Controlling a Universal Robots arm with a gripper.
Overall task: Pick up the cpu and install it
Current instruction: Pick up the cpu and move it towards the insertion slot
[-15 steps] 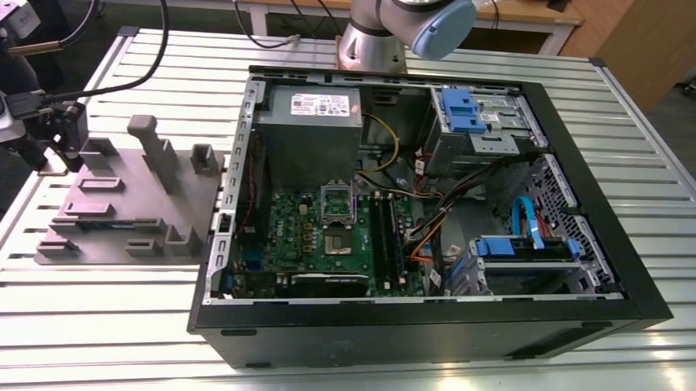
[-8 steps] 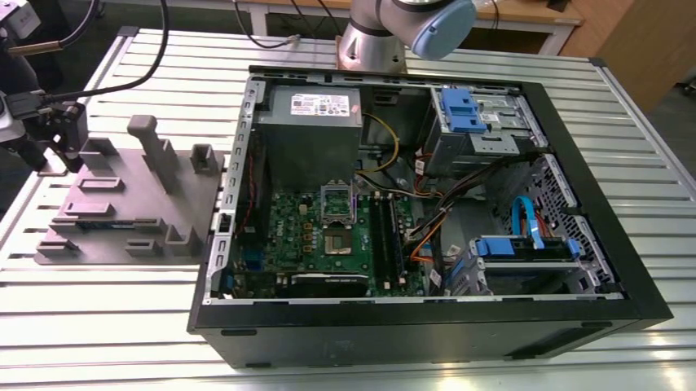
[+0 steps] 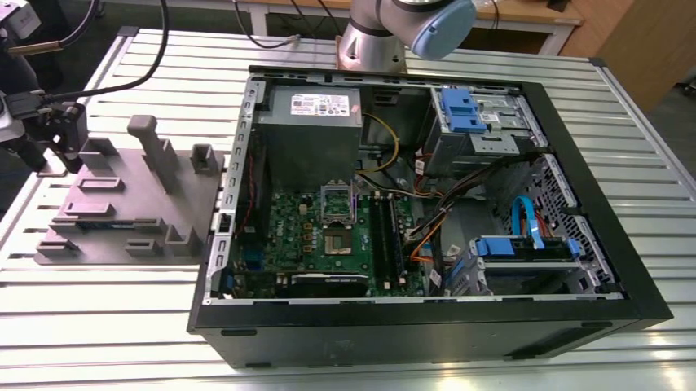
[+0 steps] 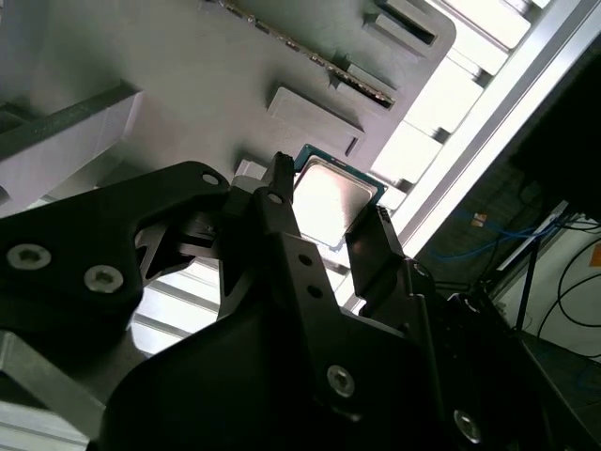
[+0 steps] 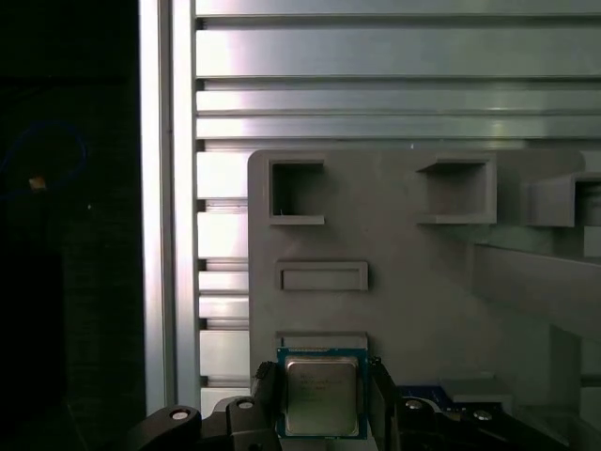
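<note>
A slatted metal table [image 3: 109, 326] carried everything. An open computer case [image 3: 435, 326] lay on its side across the table's middle. A grey tray [image 3: 142, 204] of part holders sat beside it, by the table edge at the exterior view's left. Inside the case a green board [image 3: 326, 261] lay flat, with its dark socket [image 3: 335, 240] near the board's middle.

My black claw [image 4: 327, 214] hung low over the tray's edge farthest from the case, gripping the cpu [image 5: 321, 393]. The cpu, a small silver square with a green rim, was held between the claw's fingers, above that edge. In both wrist views it sat centred within my claw. The claw was clenched on it.

I judged the grasp itself to be the delicate part. The chip looked thin, so the claw should hold it squarely by two opposite edges. It should squeeze only lightly. A slanted hold would likely tip the chip. Any further lift ought to go straight up and level, clear of the raised holder just beside it.
</note>
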